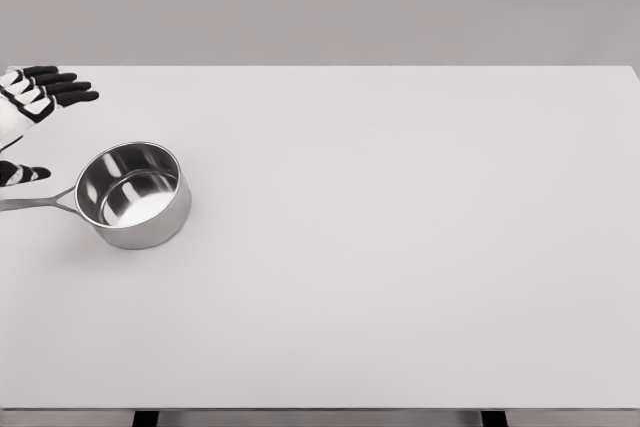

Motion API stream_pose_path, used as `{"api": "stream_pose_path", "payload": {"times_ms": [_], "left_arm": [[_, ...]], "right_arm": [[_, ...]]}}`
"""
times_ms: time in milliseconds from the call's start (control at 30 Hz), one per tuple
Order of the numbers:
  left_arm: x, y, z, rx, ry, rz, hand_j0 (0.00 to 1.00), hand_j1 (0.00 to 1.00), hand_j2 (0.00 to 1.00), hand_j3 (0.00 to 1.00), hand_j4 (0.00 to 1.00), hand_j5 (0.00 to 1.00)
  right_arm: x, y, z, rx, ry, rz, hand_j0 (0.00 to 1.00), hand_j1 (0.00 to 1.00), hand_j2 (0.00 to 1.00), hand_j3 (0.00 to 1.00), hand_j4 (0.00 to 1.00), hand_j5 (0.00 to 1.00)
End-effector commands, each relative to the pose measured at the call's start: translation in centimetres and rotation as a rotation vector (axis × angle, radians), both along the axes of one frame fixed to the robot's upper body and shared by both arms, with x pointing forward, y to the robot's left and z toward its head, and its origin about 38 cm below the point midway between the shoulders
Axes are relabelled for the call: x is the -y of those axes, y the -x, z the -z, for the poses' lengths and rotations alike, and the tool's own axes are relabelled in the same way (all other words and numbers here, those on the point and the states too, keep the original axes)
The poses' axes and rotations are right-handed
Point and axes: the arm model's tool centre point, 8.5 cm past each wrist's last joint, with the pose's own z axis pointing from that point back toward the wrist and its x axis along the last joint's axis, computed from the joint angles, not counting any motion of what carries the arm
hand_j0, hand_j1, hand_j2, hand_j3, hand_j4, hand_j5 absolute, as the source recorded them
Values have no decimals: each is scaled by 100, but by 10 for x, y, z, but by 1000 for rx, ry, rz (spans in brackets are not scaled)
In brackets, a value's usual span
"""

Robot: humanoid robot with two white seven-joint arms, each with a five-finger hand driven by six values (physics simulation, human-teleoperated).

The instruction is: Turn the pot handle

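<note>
Left robot hand (30, 112) is held spread, gripping nothing, above the steel saucepan's (135, 195) handle (35, 203) on the white surface (400, 247).

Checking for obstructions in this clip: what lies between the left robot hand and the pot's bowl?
Nothing but bare table. In the head view, the left robot hand hovers open at the left edge, apart from the steel pot, its thumb just above the handle.

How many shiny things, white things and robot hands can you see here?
Shiny metal: 1, the pot
White: 1, the table
Robot hands: 1, the left hand, white with black fingers spread open
Total: 3
</note>
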Motion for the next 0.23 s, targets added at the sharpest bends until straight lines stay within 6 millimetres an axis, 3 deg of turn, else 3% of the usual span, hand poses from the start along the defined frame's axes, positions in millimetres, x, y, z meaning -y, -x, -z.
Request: {"api": "stream_pose_path", "payload": {"times_ms": [0,200], "left_arm": [[8,2,-2,0,12,27,100,100,100,100,100,100],[20,8,0,-6,6,66,100,100,100,100,100,100]], "right_arm": [[0,0,0,0,0,0,100,100,100,100,100,100],[0,0,0,-1,-1,0,100,100,100,100,100,100]]}}
